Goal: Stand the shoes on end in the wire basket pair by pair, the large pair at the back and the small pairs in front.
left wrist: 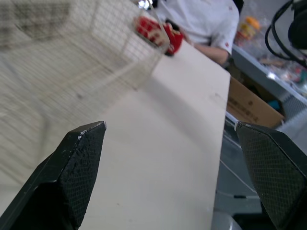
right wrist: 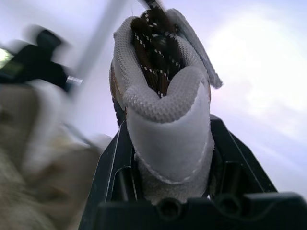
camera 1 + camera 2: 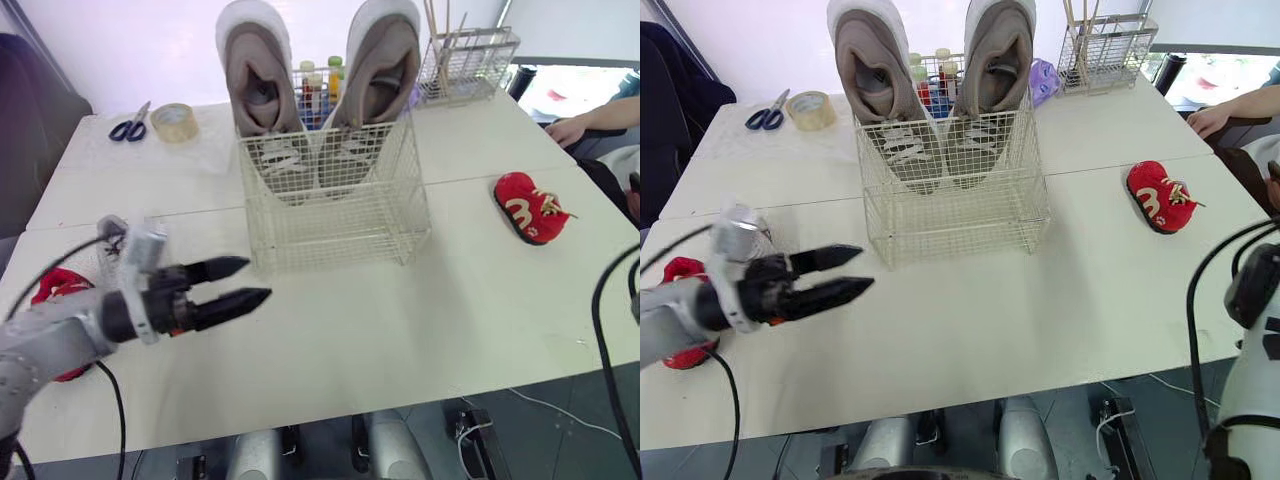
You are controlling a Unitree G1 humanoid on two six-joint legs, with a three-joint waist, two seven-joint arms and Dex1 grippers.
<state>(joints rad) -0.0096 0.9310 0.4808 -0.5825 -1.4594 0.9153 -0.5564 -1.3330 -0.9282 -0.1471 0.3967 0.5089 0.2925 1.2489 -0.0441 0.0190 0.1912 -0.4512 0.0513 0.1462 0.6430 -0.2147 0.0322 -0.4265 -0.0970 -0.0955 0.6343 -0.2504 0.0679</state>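
Left gripper (image 3: 258, 279) hovers open-fingered at near left. Right gripper (image 2: 169, 123) pinches a small grey mesh shoe (image 2: 163, 91) with brown laces; large taupe white-soled shoes (image 3: 262, 85) stand toe-down, far inside the white wire basket (image 3: 340, 225).

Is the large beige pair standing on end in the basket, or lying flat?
Standing on end. Both large beige shoes sit toes down at the back of the wire basket, heels rising above its rim.
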